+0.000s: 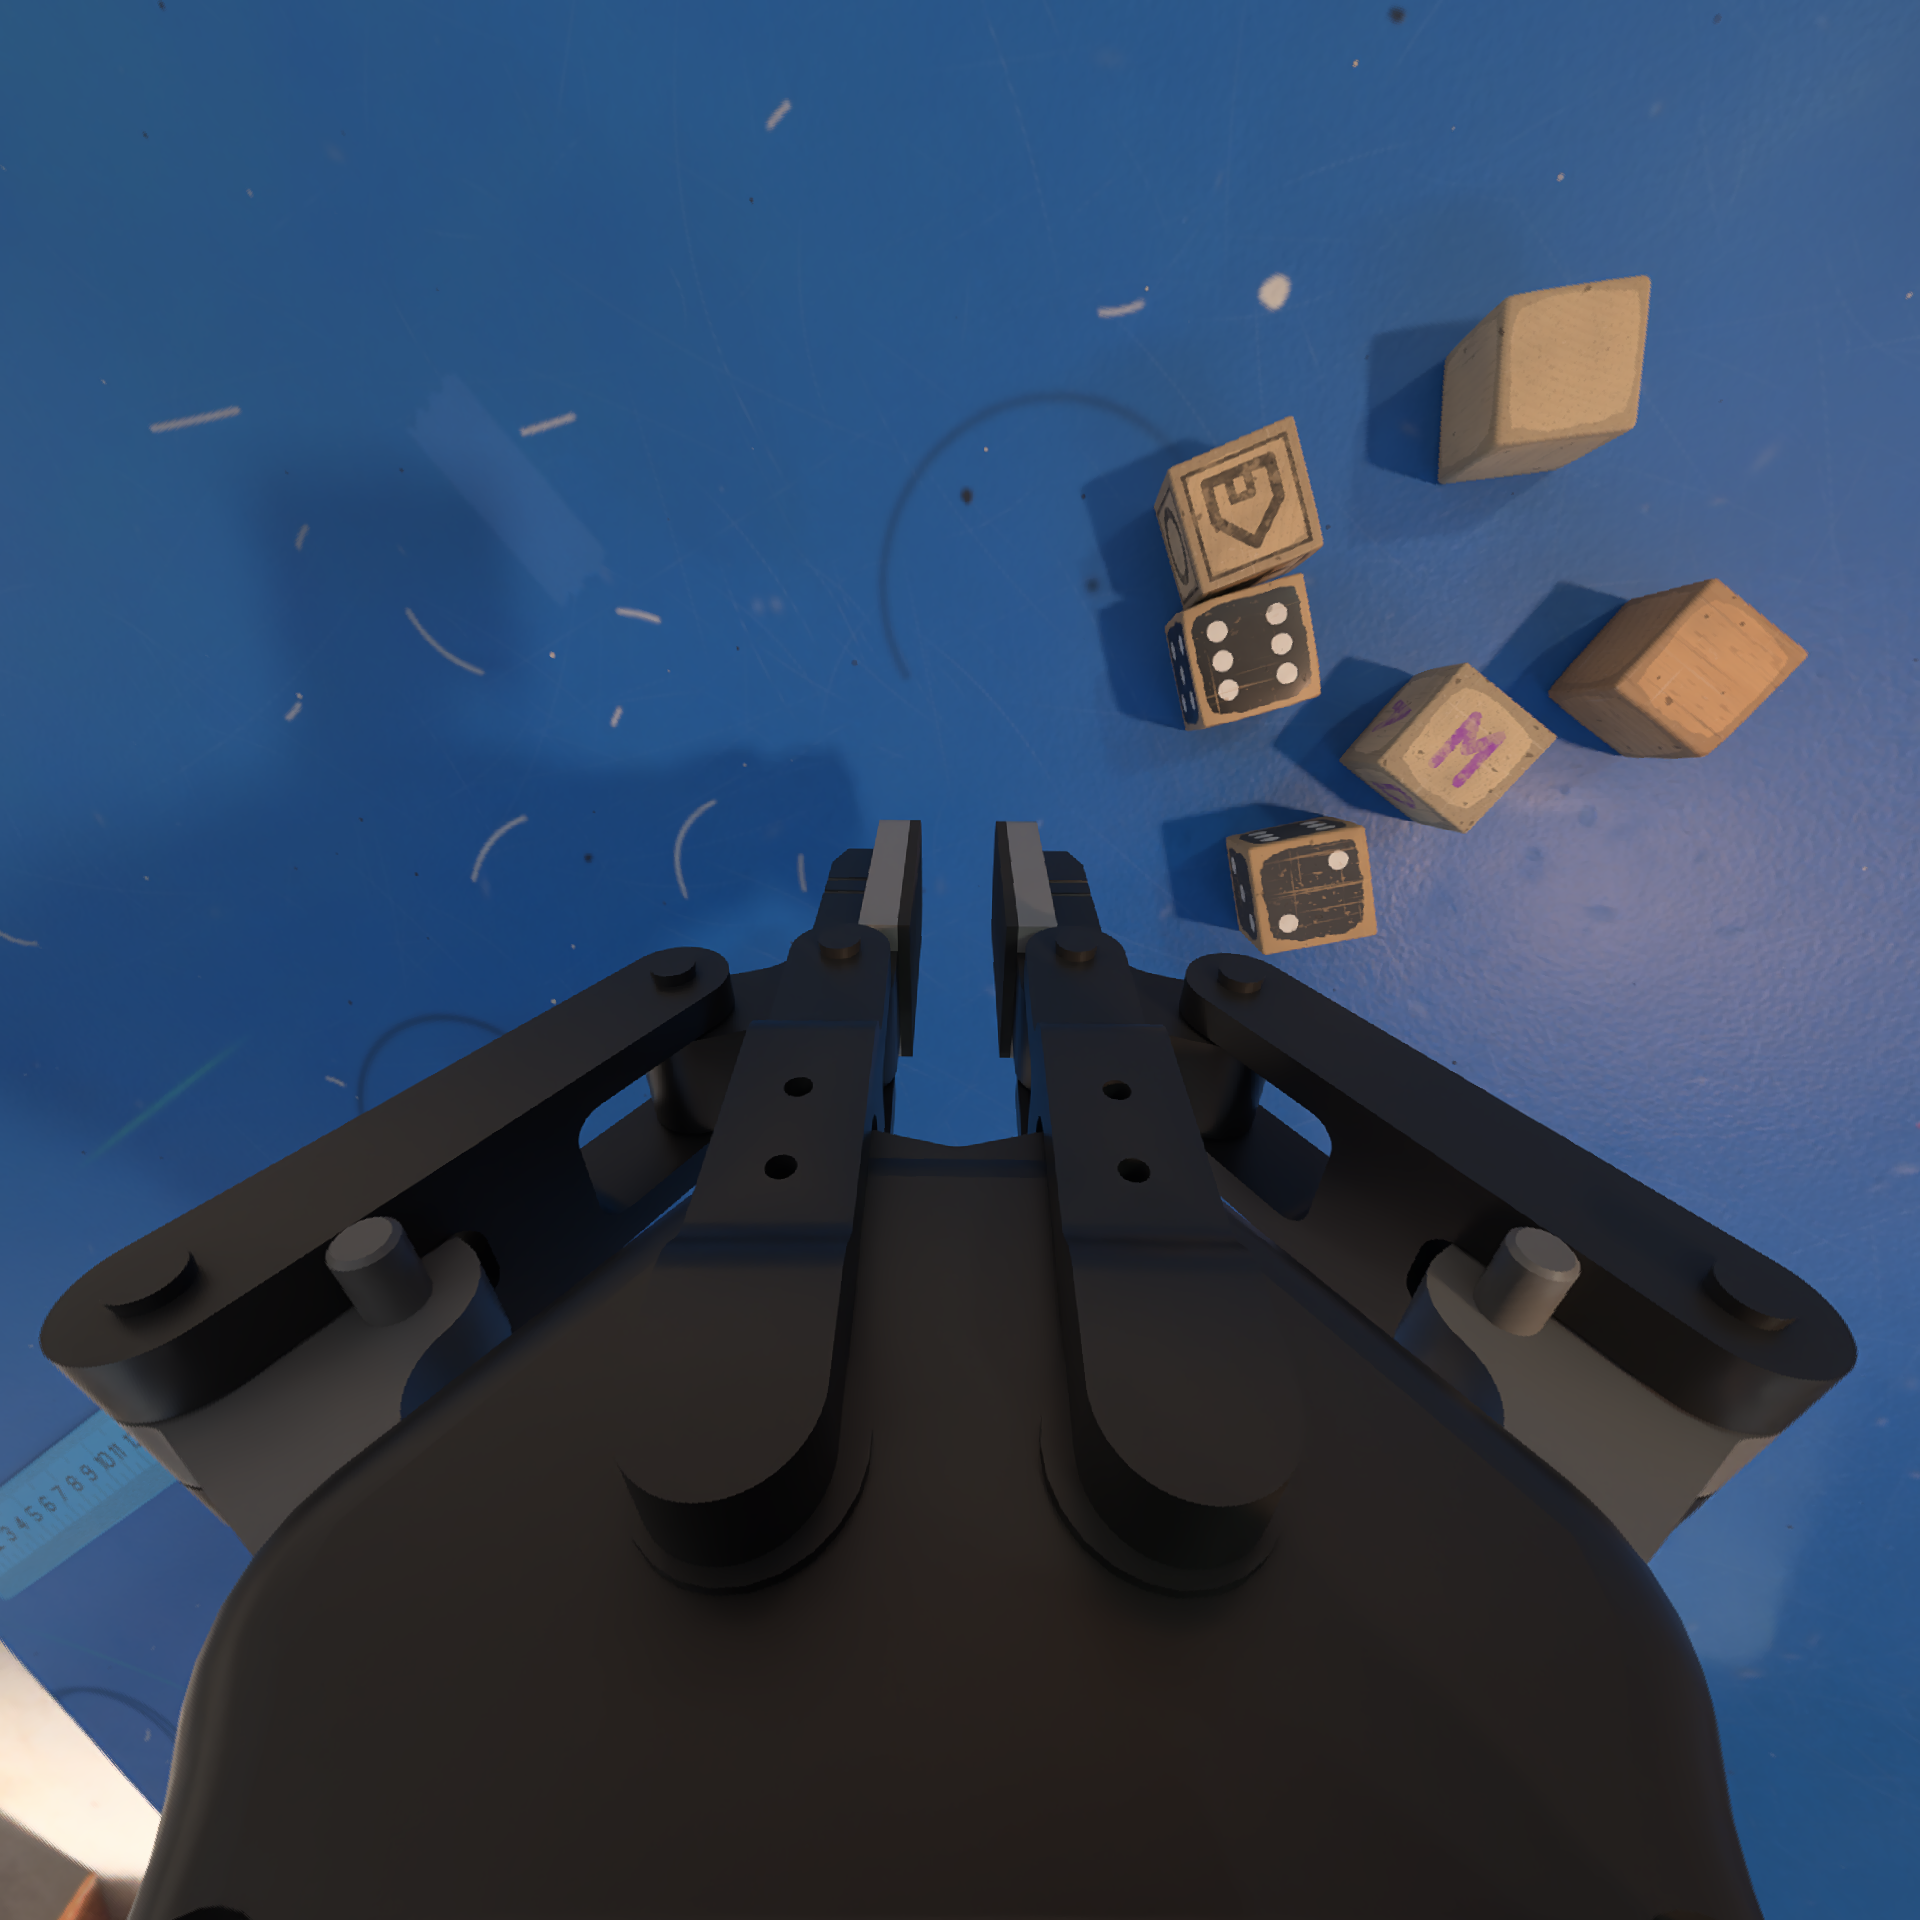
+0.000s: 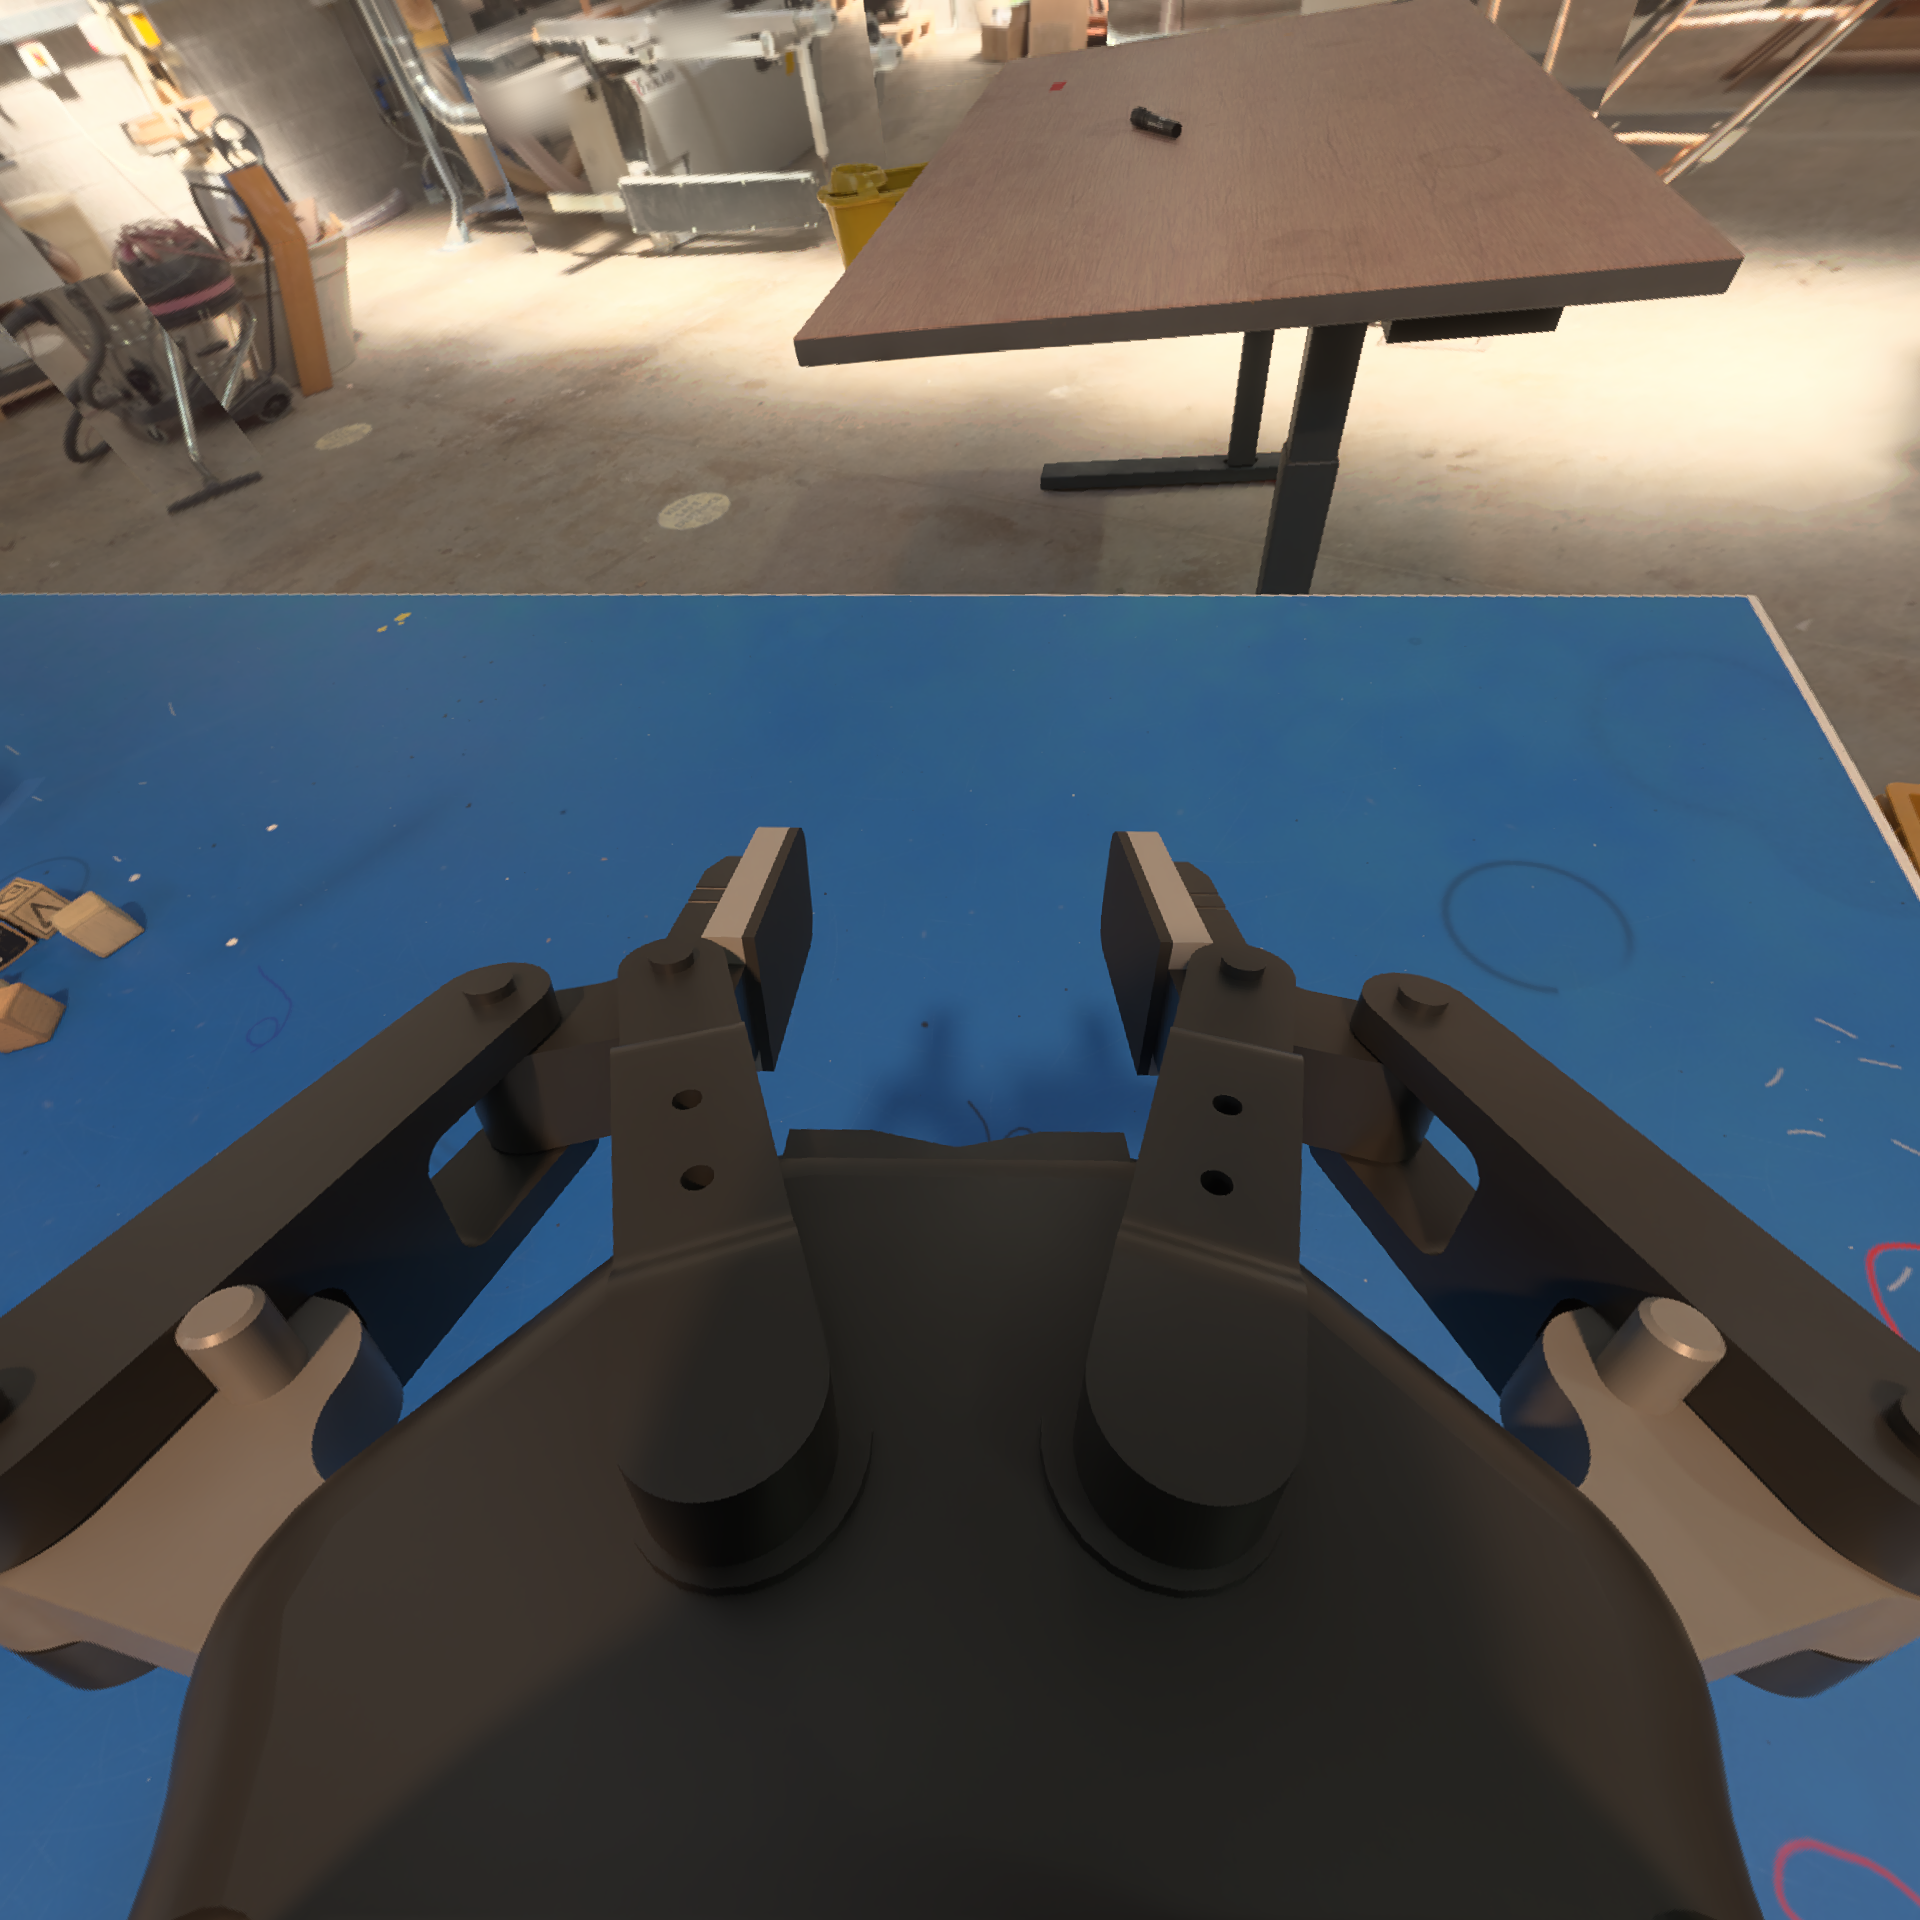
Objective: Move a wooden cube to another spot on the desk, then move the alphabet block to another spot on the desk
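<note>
In the left wrist view several blocks lie on the blue desk (image 1: 520,260), right of my fingers. A pale plain wooden cube (image 1: 1543,379) is farthest. A darker plain wooden cube (image 1: 1678,670) is at the right. An alphabet block with a purple letter (image 1: 1449,746) sits beside it. A block with a drawn symbol (image 1: 1238,511) touches a six-dot die (image 1: 1245,652). A two-dot die (image 1: 1301,883) is nearest my left gripper (image 1: 957,883), which hovers above the desk, nearly shut and empty. My right gripper (image 2: 956,904) is open and empty over bare desk; some of the blocks show far left.
A blue ruler (image 1: 73,1496) and a metal edge (image 1: 52,1766) lie at the lower left of the left wrist view. In the right wrist view the desk's far edge (image 2: 935,595) and right edge (image 2: 1829,727) show, with a brown table (image 2: 1278,208) beyond.
</note>
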{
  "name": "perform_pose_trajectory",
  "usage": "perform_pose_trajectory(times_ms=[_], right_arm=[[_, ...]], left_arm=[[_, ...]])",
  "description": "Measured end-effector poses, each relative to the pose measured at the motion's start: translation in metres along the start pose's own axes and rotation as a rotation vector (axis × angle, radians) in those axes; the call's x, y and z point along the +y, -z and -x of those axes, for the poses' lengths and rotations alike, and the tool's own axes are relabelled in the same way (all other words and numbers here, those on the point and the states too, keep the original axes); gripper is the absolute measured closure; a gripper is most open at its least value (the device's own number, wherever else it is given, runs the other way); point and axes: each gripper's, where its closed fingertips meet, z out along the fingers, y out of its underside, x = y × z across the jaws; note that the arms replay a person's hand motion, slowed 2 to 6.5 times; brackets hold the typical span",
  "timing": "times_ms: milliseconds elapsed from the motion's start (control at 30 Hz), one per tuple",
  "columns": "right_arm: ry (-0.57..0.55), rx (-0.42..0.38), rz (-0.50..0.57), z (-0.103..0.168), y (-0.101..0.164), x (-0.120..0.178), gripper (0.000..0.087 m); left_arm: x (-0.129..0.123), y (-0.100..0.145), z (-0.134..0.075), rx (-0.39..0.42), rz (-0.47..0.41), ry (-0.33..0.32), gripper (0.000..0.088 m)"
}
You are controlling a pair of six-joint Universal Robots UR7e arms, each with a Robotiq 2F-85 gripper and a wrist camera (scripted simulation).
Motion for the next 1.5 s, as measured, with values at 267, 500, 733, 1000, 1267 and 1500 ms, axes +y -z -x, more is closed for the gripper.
perform_pose_trajectory(times_ms=[267,500,733,1000,1267,1500], right_arm=[[-0.006,-0.011,0.01,0.001,-0.003,0.003,0.0366],[-0.01,-0.011,0.021,0.001,-0.007,0.006,0.0365],[-0.005,-0.005,0.031,0.001,-0.01,0.009,0.0365],[0.007,0.012,0.031,0.0,-0.011,0.009,0.0363],[0.023,0.035,0.02,-0.001,-0.012,0.007,0.0359],[0.045,0.061,-0.011,-0.002,-0.01,0.001,0.0356]], left_arm=[[-0.004,-0.002,0.005,-0.01,-0.057,-0.047,0.0748],[-0.007,-0.003,0.008,-0.009,-0.103,-0.061,0.0746],[-0.008,-0.002,0.007,0.008,-0.128,-0.041,0.0743],[-0.012,0.005,0.008,0.012,-0.166,-0.016,0.0708],[-0.02,0.023,0.011,-0.022,-0.235,0.005,0.0662],[-0.032,0.048,0.018,-0.107,-0.327,0.02,0.0656]])
